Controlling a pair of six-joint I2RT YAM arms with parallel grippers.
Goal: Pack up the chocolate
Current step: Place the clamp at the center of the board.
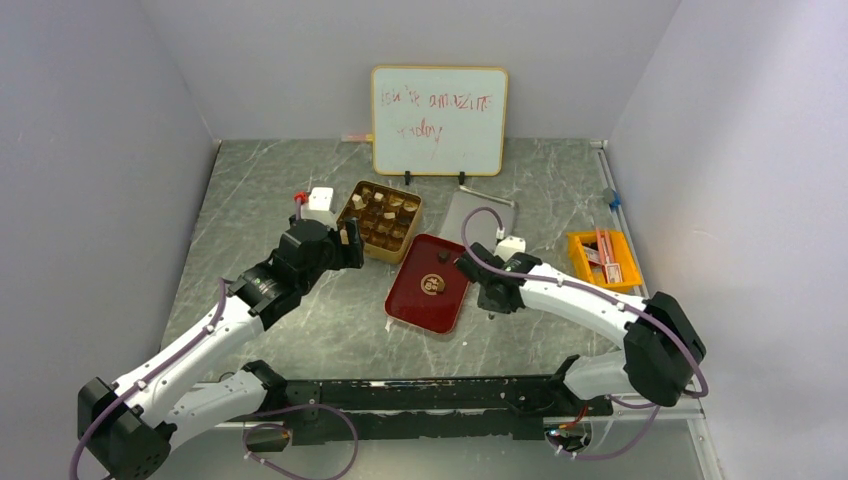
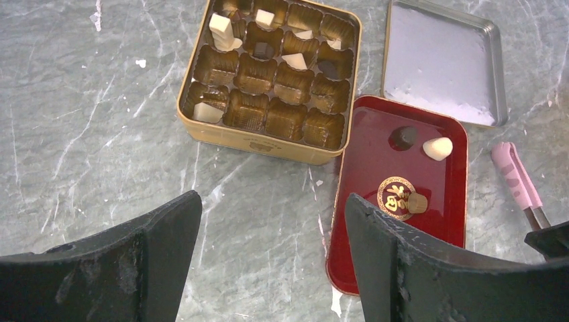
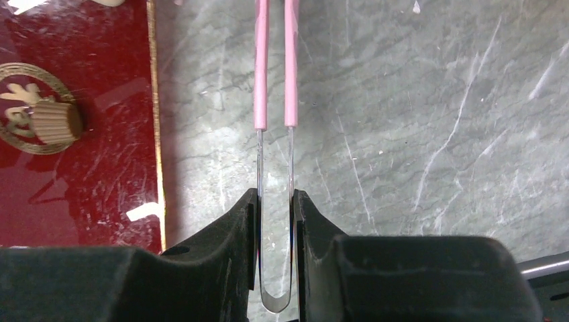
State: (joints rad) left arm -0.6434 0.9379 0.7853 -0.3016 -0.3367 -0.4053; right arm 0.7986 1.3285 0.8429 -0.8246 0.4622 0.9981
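Note:
The gold tin (image 1: 380,220) with a brown compartment tray (image 2: 268,74) holds several chocolates, such as a cream piece (image 2: 220,25); many cells are empty. On the red lid (image 2: 402,241) lie a dark chocolate (image 2: 402,137), a cream one (image 2: 437,148) and a tan one (image 2: 417,202). My left gripper (image 2: 273,198) is open and empty, hovering over the table by the tin's left front corner. My right gripper (image 3: 275,198) is shut on the pink tweezers (image 3: 275,67), just right of the red lid (image 3: 80,188). The tan piece (image 3: 57,122) lies left of the tweezer arms.
A silver tin lid (image 2: 443,60) lies behind the red one. A whiteboard (image 1: 440,118) stands at the back wall. An orange bin (image 1: 603,258) sits at the right.

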